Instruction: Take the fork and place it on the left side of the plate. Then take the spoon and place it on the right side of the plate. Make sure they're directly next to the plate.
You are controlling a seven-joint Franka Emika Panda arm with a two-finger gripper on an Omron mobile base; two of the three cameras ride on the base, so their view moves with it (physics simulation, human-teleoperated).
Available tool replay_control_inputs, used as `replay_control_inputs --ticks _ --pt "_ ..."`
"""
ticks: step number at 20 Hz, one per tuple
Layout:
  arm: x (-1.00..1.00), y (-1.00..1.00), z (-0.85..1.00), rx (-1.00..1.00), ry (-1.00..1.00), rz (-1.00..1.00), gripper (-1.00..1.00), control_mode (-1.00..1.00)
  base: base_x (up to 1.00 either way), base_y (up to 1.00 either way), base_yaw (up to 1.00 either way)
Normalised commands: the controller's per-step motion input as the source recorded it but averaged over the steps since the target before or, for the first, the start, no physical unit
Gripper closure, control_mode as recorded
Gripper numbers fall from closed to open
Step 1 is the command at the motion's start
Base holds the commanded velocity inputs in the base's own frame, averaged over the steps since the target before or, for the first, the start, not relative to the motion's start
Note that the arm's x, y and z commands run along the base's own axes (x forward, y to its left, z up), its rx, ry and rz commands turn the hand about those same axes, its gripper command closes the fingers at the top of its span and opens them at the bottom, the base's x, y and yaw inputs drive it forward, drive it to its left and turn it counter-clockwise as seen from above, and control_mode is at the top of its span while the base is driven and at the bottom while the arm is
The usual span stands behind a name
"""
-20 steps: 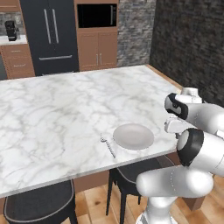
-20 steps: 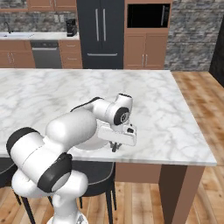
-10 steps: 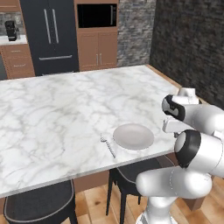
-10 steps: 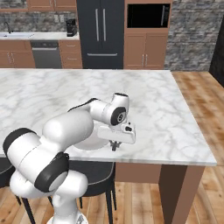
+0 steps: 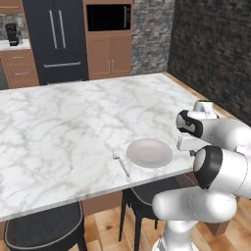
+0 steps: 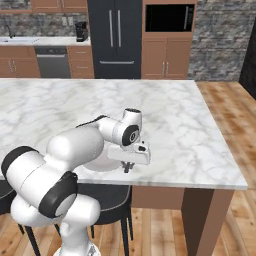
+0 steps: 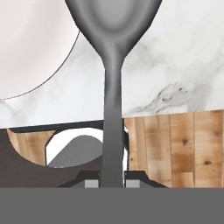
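My gripper [image 7: 112, 183] is shut on the handle of the dark grey spoon [image 7: 113, 83]. The spoon's oval bowl points away from the hand, over the marble beside the plate [image 7: 30, 43]. From the right base view the gripper [image 6: 127, 167] hangs low at the counter's near edge, just right of the plate [image 6: 100, 163], which the arm partly hides. The off-white plate [image 5: 149, 152] lies near the front edge of the counter. The pale fork [image 5: 120, 163] rests close against the plate's left side. Whether the spoon touches the counter I cannot tell.
The marble island counter [image 5: 73, 122] stretches far back and left. Its front edge runs just under the hand, with wood floor [image 7: 175, 144] below. Dark stools [image 5: 44, 230] stand under the front edge. Cabinets and a fridge line the far wall.
The hand with the spoon has crept slightly toward the plate. Fork and plate have stayed put.
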Motion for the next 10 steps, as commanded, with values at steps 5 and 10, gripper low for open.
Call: replay_control_inputs --ticks 5,10 --pt "0.17 0.00 -0.20 0.00 0.00 0.00 1.00 -1.00 0.00 0.00 0.00" --pt "0.11 0.00 -0.13 0.00 0.00 0.00 1.00 -1.00 0.00 0.00 0.00"
